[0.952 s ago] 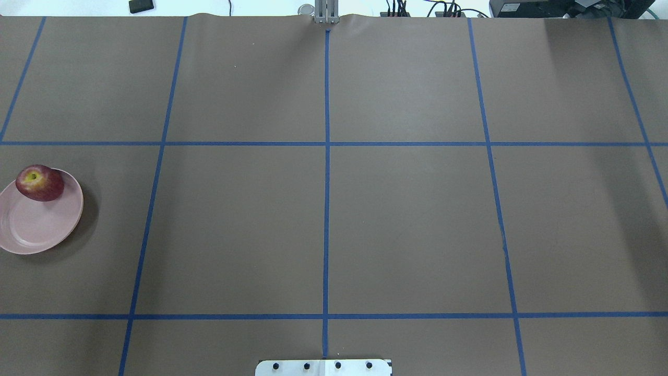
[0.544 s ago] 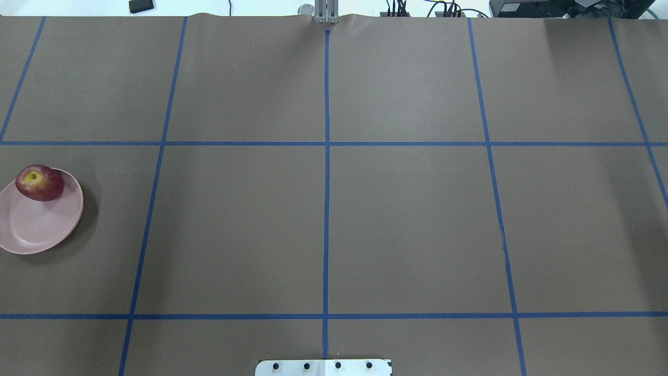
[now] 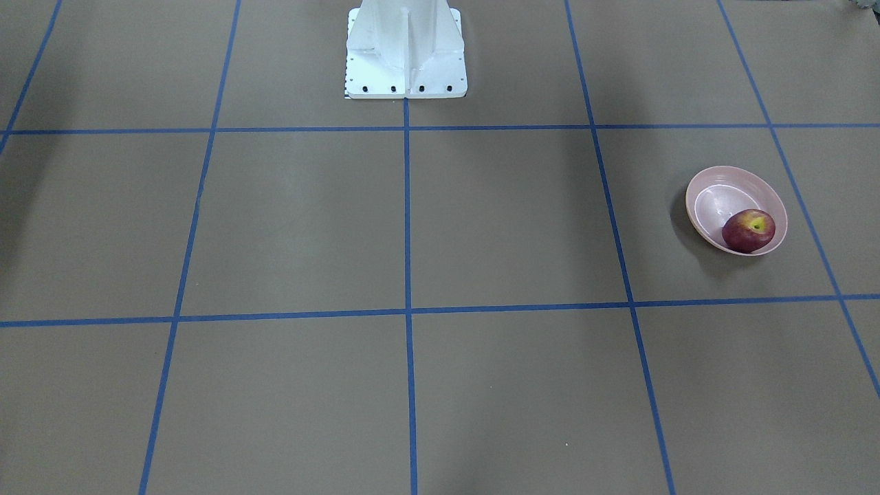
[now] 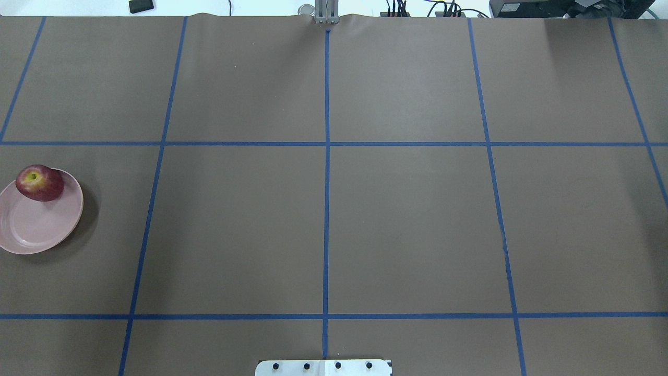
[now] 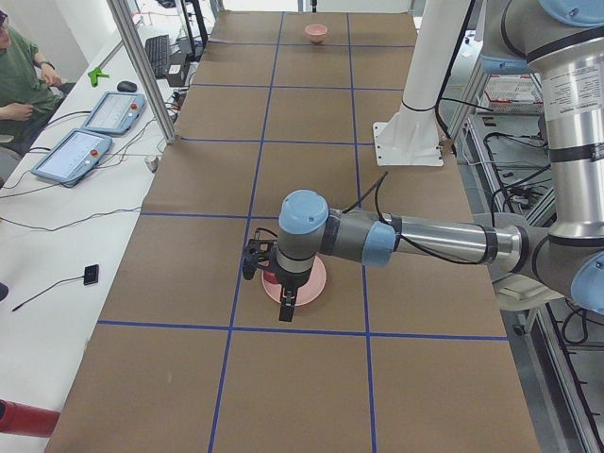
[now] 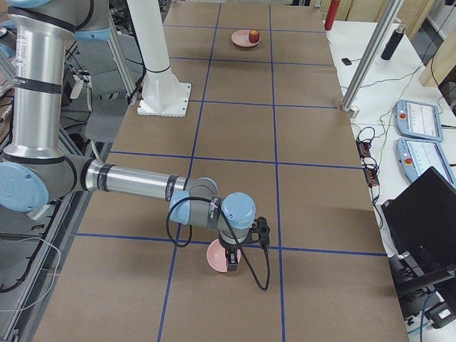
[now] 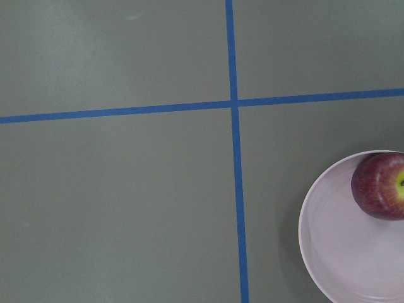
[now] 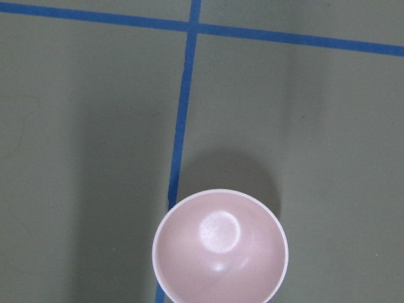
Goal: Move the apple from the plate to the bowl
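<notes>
The dark red apple (image 4: 39, 183) lies on the far rim side of the pale pink plate (image 4: 31, 230) at the table's far left; both also show in the front view, apple (image 3: 748, 230) on plate (image 3: 708, 199), and at the right edge of the left wrist view, apple (image 7: 380, 186) on plate (image 7: 334, 252). The small deep pink bowl (image 8: 219, 249) stands empty under the right wrist camera. In the side views the left gripper (image 5: 287, 304) hangs over the plate and the right gripper (image 6: 231, 262) over the bowl (image 6: 219, 255). I cannot tell whether either is open or shut.
Brown table paper with a blue tape grid. The white robot base (image 3: 405, 51) stands at the table's middle edge. An operator (image 5: 24, 90) sits beside control pendants (image 5: 74, 151) off the table. A black laptop (image 6: 424, 214) sits at the side.
</notes>
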Controlling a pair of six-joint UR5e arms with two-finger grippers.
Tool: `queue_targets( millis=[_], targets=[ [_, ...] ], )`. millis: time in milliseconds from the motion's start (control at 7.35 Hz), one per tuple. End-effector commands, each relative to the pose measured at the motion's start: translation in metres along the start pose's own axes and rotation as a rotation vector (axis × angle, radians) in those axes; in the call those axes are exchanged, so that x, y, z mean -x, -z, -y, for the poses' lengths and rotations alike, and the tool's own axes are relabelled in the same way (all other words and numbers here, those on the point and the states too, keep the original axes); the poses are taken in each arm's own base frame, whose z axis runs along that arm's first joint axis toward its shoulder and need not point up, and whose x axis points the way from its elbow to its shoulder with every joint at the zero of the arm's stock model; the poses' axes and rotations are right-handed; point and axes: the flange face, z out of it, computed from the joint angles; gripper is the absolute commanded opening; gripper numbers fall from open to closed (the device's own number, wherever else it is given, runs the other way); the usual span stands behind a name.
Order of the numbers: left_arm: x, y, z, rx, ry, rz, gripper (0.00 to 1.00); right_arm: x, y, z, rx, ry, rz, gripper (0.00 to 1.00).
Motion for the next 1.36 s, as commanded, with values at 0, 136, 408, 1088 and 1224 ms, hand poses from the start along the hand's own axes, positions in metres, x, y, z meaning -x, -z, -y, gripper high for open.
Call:
queue_targets(
  millis=[0,136,408,1088,1224],
  targets=[
    [-0.001,0.001,0.002,-0.003,-0.002,-0.002,0.98,-0.045,-0.051,-0.021,-0.059,0.053,-0.015,1.0],
    [-0.001,0.001,0.003,-0.003,-0.002,-0.002,0.98,-0.045,-0.053,-0.021,-0.056,0.044,-0.008,1.0],
    [-0.001,0.001,0.003,-0.003,-0.002,-0.002,0.98,-0.037,-0.055,-0.016,-0.058,0.024,0.037,1.0],
    [-0.002,0.002,0.006,-0.006,-0.003,-0.003,0.98,-0.028,-0.079,-0.018,-0.007,0.028,0.086,1.0],
    [-0.002,0.002,0.006,-0.006,-0.003,-0.003,0.98,-0.029,-0.081,-0.019,-0.003,0.028,0.086,1.0]
  ],
)
